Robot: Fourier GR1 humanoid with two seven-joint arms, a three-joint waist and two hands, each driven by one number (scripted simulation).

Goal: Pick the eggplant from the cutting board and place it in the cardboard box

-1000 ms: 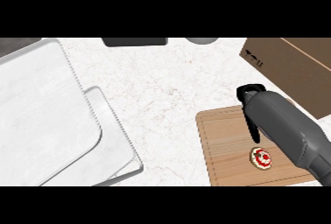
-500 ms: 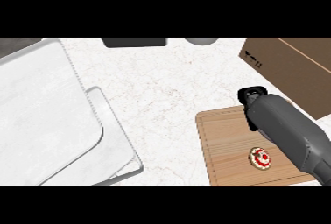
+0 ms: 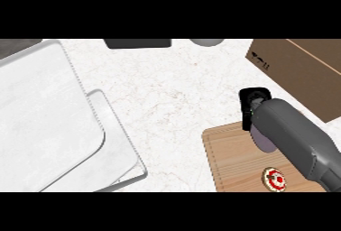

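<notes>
- Fingers of the right hand (image 3: pixel 254 104) hang down over the cutting board's (image 3: pixel 230 158) far edge; whether they are apart or clamped cannot be told.
- Under the grey forearm (image 3: pixel 296 142) a purplish sliver, likely the eggplant (image 3: pixel 264 145), lies on the board.
- Near the board's front edge sits a round red-and-white item (image 3: pixel 274 178).
- Toward the counter's (image 3: pixel 173 90) far right corner stands the cardboard box (image 3: pixel 303 72).
- At the counter's left is a sink (image 3: pixel 47 131).

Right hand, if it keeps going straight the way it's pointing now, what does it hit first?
The right hand points toward the view's top, slightly left. Ahead lies bare marble counter, then likely the grey round object at the far edge. The cardboard box sits to its right, off that line. Height is unclear.
</notes>
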